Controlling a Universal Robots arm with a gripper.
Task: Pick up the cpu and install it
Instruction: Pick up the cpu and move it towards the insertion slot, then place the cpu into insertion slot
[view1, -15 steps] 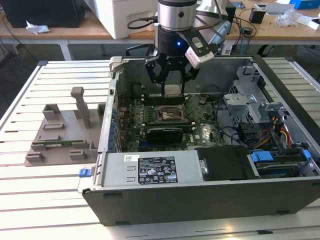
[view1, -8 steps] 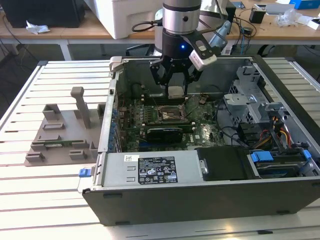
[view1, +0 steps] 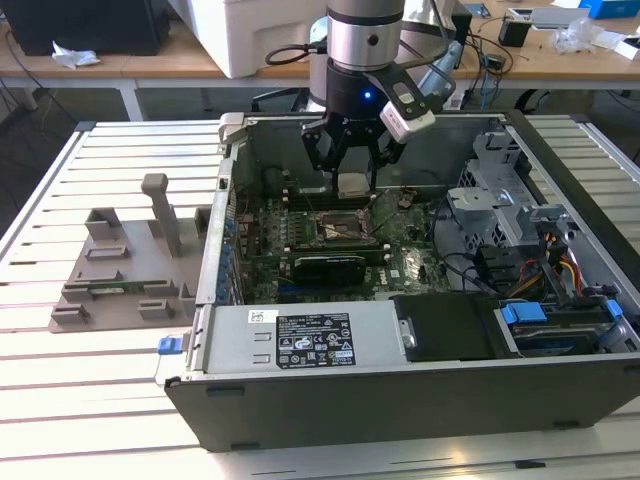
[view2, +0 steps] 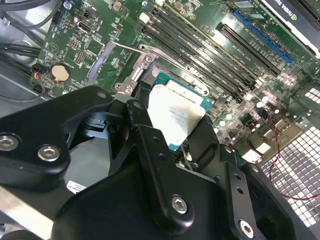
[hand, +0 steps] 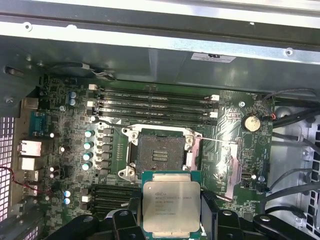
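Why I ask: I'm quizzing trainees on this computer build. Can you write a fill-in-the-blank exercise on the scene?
1. The gripper is shut on the ___.
2. The socket on the motherboard has nothing seated in it; it is ___.
3. The grey fixture stands outside the computer case, on the exterior view's ___.
Missing words: cpu; empty; left.

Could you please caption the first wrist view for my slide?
Gripper holding the cpu over the motherboard, beside the open, empty socket.
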